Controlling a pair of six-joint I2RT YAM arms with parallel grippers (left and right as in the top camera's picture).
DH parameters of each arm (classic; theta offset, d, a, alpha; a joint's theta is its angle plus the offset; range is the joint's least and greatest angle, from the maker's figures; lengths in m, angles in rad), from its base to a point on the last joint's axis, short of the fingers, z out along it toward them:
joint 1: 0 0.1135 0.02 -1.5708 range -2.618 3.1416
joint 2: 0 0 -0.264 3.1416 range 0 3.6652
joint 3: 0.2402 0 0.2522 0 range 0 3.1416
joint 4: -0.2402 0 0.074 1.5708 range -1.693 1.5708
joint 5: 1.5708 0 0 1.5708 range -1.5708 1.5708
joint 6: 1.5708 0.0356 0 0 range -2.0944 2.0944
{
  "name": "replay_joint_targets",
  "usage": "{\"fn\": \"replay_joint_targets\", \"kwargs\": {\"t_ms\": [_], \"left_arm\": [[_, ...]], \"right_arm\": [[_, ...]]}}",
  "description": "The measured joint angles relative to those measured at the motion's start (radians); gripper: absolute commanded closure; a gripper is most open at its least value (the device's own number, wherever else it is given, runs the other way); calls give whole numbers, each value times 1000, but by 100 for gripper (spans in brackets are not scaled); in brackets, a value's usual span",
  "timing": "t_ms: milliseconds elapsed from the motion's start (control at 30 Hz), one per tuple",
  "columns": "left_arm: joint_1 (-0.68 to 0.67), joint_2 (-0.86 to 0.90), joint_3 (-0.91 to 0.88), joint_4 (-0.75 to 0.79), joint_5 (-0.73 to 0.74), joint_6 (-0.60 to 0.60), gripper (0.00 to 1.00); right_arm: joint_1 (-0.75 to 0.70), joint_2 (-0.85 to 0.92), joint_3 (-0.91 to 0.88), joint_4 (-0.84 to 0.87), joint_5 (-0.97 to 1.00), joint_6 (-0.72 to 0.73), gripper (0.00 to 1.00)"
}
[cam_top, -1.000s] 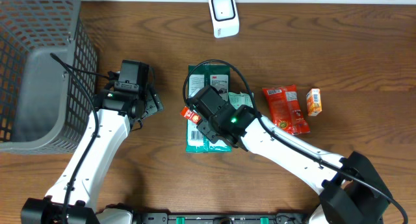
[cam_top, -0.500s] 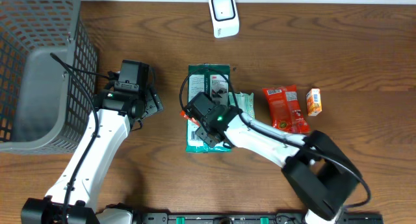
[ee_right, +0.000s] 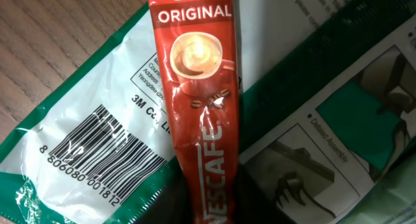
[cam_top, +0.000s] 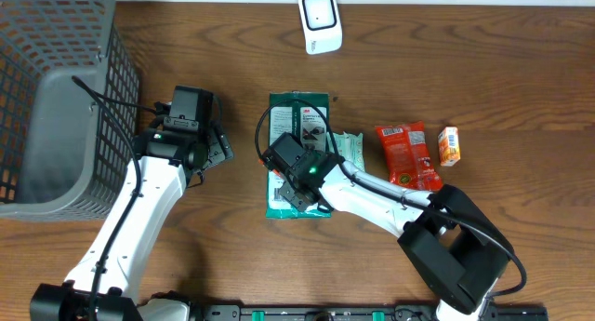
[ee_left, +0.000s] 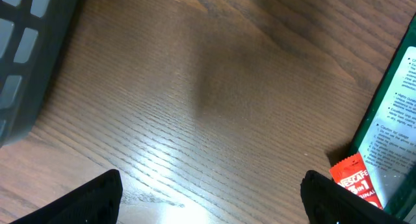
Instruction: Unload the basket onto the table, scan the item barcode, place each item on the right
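Item 1: red Nescafé coffee stick. It lies lengthwise across the green 3M package, touching it. The right wrist view shows its "Original" print and cup picture facing up. Its red end also peeks out at the package's edge in the left wrist view.

Item 2: green 3M package, flat on the wooden surface near the middle. A barcode is printed on its white panel just beside the stick.

Item 3: white scanner, at the far edge of the surface, well apart from the stick.

Item 4: right gripper, down over the package and hiding the stick from above. We cannot tell whether it pinches the stick.

Item 5: left gripper, fingers spread wide over bare wood, holding nothing, between the basket and the package.

Item 6: grey mesh basket, at the left edge.

Item 7: pale green packet, just beside the 3M package. A red snack packet lies further right, and a small orange box beyond it.
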Motion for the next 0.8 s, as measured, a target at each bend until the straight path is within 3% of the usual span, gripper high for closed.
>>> {"fn": "replay_joint_targets", "kwargs": {"t_ms": [100,367,800], "left_arm": [[0,0,0,0,0,0,12],[0,0,0,0,0,0,12],[0,0,0,0,0,0,12]], "right_arm": [[-3,-5,0,-2,2,2,99],[-51,-84,0,-2,-114,45,99],[-324,-107,0,18,-646,203,99]]}}
